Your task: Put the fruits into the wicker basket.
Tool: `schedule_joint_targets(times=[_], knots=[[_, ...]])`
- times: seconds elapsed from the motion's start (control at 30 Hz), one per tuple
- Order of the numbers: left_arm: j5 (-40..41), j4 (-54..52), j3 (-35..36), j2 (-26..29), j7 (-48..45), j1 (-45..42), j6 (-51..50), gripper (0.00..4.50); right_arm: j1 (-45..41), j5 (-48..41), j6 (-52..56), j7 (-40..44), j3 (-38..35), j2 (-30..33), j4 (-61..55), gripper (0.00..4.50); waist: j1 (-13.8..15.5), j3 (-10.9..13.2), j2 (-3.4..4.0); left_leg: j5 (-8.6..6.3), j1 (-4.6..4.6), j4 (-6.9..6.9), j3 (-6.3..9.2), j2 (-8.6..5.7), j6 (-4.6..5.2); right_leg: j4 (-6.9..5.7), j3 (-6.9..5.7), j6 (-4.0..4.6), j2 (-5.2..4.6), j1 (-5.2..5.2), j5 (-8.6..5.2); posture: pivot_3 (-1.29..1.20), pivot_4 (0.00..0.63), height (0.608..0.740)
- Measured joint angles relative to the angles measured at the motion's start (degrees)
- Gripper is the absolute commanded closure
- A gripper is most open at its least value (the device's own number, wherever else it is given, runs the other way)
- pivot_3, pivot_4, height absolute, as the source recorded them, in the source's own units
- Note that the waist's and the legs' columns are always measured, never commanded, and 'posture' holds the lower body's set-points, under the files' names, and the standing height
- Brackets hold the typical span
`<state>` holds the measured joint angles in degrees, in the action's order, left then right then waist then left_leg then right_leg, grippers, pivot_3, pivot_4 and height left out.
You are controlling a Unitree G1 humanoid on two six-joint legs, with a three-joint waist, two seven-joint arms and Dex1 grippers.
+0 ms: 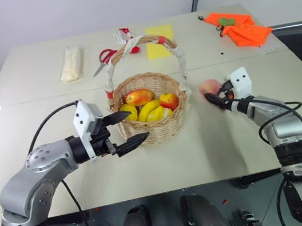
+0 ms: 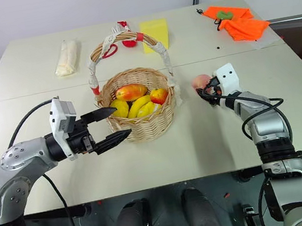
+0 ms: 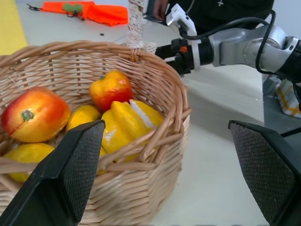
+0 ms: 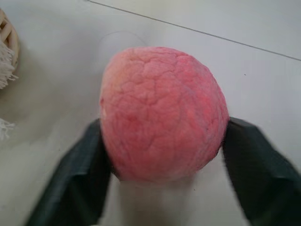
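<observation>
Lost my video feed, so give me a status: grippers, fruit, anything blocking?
Left gripper open, empty, beside the wicker basket. Right gripper astride the peach on the table, fingers at its sides. Other fruits in basket. Path clear.

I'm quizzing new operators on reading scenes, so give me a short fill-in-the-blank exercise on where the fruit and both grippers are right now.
1. The pink peach lies on the table, between the fingers of the ____ gripper.
2. The other fruits lie inside the ____.
3. The left gripper, beside the basket, holds nothing and its jaws are ____.
4. The orange cloth lies at the table's far ____ corner.

Missing words: right; basket; open; right
</observation>
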<state>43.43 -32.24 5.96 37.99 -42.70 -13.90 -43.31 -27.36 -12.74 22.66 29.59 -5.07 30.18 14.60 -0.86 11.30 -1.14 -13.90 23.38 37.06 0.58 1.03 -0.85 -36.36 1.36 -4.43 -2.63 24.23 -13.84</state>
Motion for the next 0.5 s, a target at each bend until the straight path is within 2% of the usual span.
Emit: schedule_joint_targets(times=[0.1, 0.27, 0.37, 0.43, 0.5], knots=[[0.0, 0.1, 0.6, 0.1, 0.2, 0.4, 0.3, 0.0, 1.8, 0.0, -0.1, 1.8, -0.1, 1.3, -4.0, 2.05, 0.0, 0.0, 0.01, 0.0, 0.0, -0.02, 0.0, 0.01, 0.0, 0.0, 0.0, -0.13, 0.01, 0.02, 0.06, 0.0, 0.15, 0.74], [-0.2, 2.8, 4.6, 1.1, -0.2, 2.1, 1.9, 0.0, 10.6, -2.7, -1.9, 11.6, -1.8, 9.9, -16.7, 2.05, 0.2, 0.0, 0.01, -0.01, 0.02, -0.03, 0.0, 0.0, 0.01, 0.03, -0.01, -0.15, -0.01, 0.02, 0.03, 0.0, 0.15, 0.74], [-2.4, 6.8, 6.5, 1.4, -0.9, 3.7, 5.5, 0.0, 16.5, -14.1, 2.4, 21.0, -6.4, 14.9, -30.4, 2.05, -0.1, 0.0, 0.04, -0.01, -0.03, -0.03, -0.02, 0.08, 0.02, 0.01, -0.01, -0.03, 0.04, 0.01, -0.01, 0.0, 0.15, 0.74], [-3.5, 8.1, 6.5, 1.3, -1.2, 3.8, 7.0, 0.0, 15.5, -21.3, 7.3, 22.2, -8.1, 15.7, -36.8, 2.05, -0.4, 0.0, 0.0, -0.01, -0.08, 0.02, -0.1, 0.3, 0.02, 0.02, 0.0, 0.16, 0.17, 0.0, 0.11, 0.0, 0.15, 0.74], [-3.8, 8.9, 6.7, 1.3, -2.0, 4.1, 8.8, 0.0, 11.6, -26.9, 13.2, 20.0, -6.3, 14.3, -42.0, 2.05, -0.4, 0.0, -0.01, -0.01, -0.14, 0.05, -0.15, 0.48, 0.01, 0.02, -0.01, 0.25, 0.32, -0.01, 0.15, 0.0, 0.15, 0.74]])
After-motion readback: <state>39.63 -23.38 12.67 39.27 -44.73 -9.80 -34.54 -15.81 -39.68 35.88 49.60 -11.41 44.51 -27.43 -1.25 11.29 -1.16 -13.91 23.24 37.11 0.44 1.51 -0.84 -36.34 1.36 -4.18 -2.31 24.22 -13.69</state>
